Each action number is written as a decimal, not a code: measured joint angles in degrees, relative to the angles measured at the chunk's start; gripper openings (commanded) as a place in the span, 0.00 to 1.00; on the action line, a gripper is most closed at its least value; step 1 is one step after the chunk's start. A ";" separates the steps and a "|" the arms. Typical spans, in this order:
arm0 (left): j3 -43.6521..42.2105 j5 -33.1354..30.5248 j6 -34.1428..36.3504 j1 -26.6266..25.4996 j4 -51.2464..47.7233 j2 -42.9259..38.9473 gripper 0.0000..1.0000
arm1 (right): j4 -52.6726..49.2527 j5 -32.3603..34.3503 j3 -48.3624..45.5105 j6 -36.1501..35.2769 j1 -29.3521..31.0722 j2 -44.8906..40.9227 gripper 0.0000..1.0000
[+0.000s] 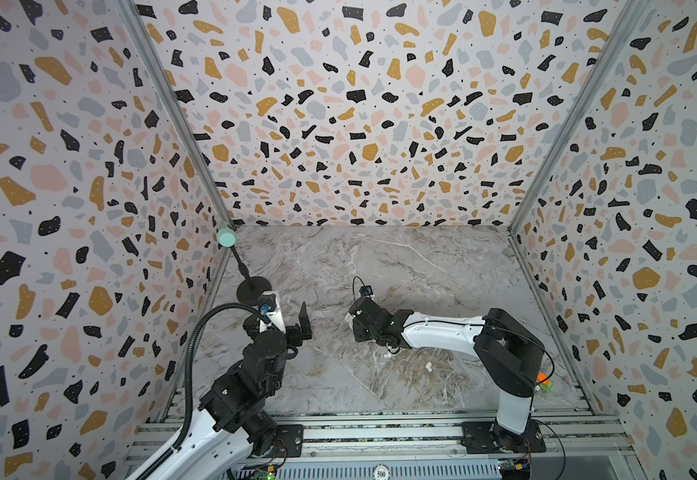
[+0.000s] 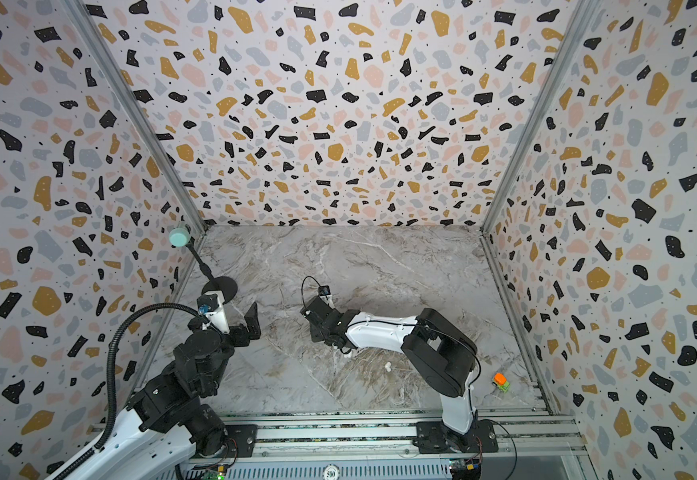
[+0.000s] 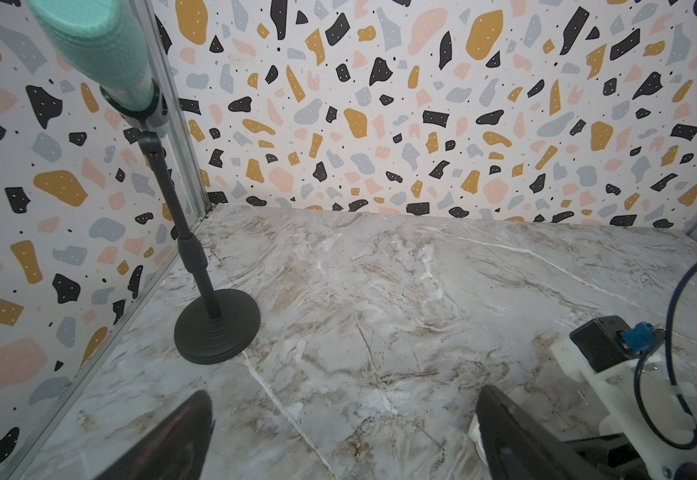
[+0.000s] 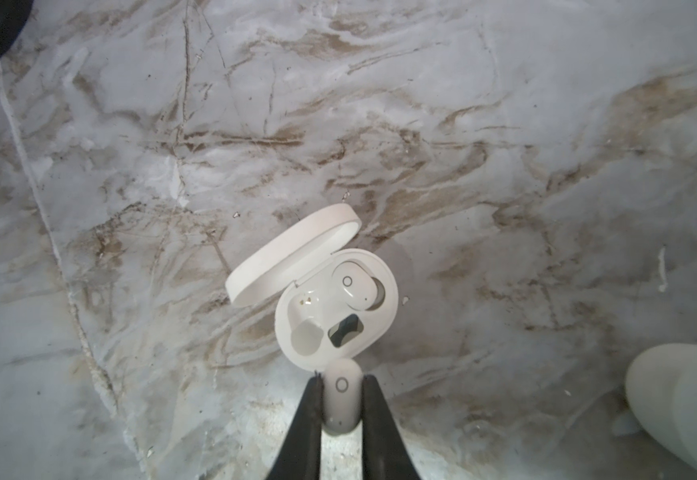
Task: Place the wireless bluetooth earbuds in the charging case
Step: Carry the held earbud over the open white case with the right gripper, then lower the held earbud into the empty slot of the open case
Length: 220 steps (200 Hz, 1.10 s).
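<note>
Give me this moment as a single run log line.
right claw: shut on held earbud | charging case: lid open, seated earbud in one slot, other slot empty | left claw: open, empty

In both top views a round white chip (image 1: 381, 473) on the grey slotted metal cover (image 1: 330, 471) reads "500". In the right wrist view, the tiny white bean-shaped earbud (image 4: 341, 390) between the jaws bears a small grey ring mark.

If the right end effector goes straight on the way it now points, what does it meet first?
The open charging case, just ahead of the earbud pinched in the right end effector. Probably its near rim comes first, though the height gap is unclear.
</note>
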 measured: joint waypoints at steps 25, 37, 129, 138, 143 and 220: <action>0.00 0.13 0.00 0.02 -0.02 0.11 1.00 | 0.83 0.07 0.72 -0.85 -0.20 0.04 0.12; 0.00 0.15 0.00 0.02 0.00 0.11 1.00 | 1.14 0.11 1.36 -1.11 -0.31 0.26 0.12; 0.00 0.15 0.00 0.04 0.00 0.11 1.00 | 1.79 0.09 4.70 -2.58 -1.05 4.50 0.11; 0.00 0.15 0.00 0.07 0.00 0.11 1.00 | 1.79 0.09 4.76 -2.58 -1.07 4.74 0.11; 0.00 0.15 0.00 0.07 -0.02 0.11 1.00 | 1.79 0.09 4.85 -2.60 -1.09 4.87 0.11; 0.00 0.15 0.00 0.26 0.00 0.11 1.00 | 2.14 -0.15 5.22 -2.56 -1.16 5.20 0.10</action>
